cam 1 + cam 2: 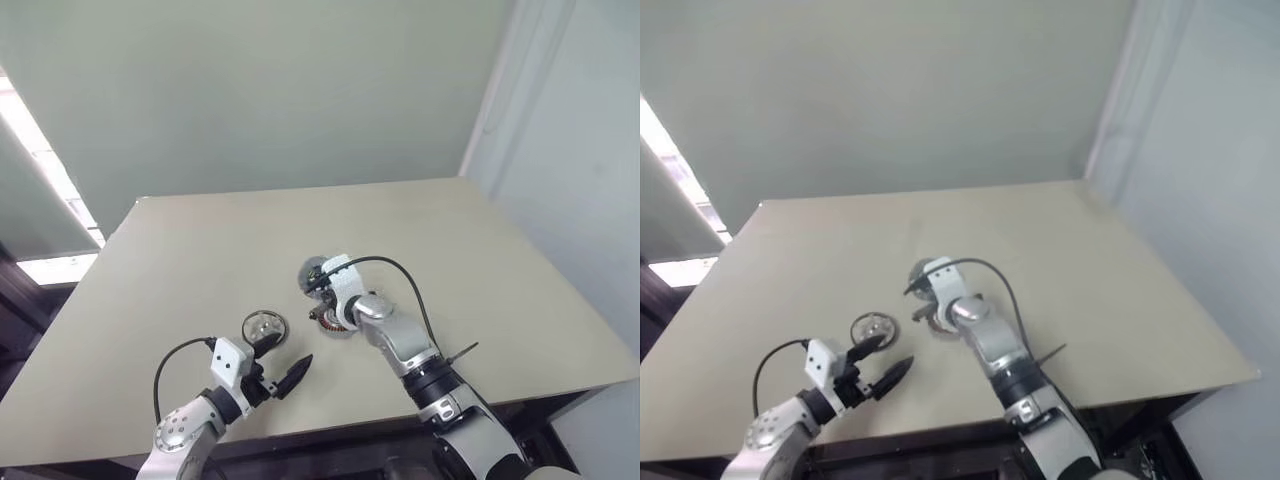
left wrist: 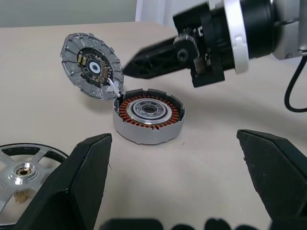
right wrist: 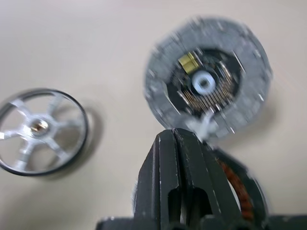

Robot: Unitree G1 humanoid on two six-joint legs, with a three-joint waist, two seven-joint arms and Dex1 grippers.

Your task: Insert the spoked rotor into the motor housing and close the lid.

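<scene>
From the head cameras, the surface point(image 1: 200, 260) carries three small parts near its front edge. The spoked rotor point(image 1: 264, 326) lies flat; the motor housing point(image 1: 330, 322) sits at its three o'clock, with the lid point(image 1: 312, 272) at the housing's eleven o'clock, apparently tilted up on edge, though it is small from here. The left gripper point(image 1: 282, 362) hovers at the rotor's six o'clock, jaws spread wide and empty. The right gripper point(image 1: 322, 292) is over the housing.

From the left wrist, the housing point(image 2: 148, 115) shows copper windings around a silver centre, and the lid point(image 2: 92, 66) leans against its rim at ten o'clock. The right gripper's point(image 2: 125, 70) jaws are pressed together, tip just beside the lid.

From the right wrist, the closed jaws hold nothing; the rotor point(image 3: 42, 132) lies at the lid's point(image 3: 207, 81) eight o'clock.
</scene>
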